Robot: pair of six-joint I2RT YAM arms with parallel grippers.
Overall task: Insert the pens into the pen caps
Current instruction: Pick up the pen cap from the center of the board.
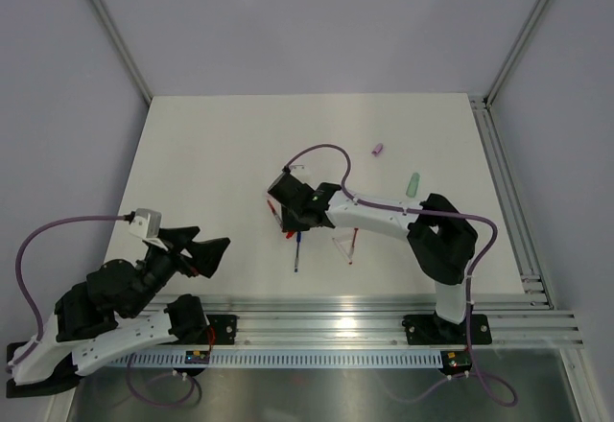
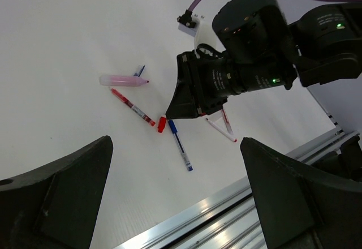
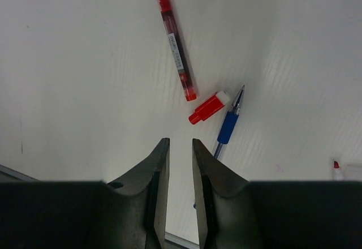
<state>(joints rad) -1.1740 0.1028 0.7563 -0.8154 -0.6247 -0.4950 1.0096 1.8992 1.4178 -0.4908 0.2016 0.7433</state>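
Observation:
My right gripper (image 3: 180,142) hovers low over the table, its jaws a narrow gap apart with nothing between them. Just ahead of its fingertips lie a red cap (image 3: 208,108), a red pen (image 3: 174,45) and a blue pen (image 3: 228,125). The left wrist view shows the same red pen (image 2: 133,107), red cap (image 2: 162,124) and blue pen (image 2: 181,145), plus a pink pen (image 2: 123,80). My left gripper (image 2: 175,147) is wide open and empty, near the front left (image 1: 216,257). A lilac cap (image 1: 379,150) lies far back.
Two thin red-tipped pens (image 1: 347,243) lie crossed right of the right gripper (image 1: 286,219). A green pen (image 1: 413,183) lies near the right arm's elbow. An aluminium rail (image 1: 384,307) runs along the table's front edge.

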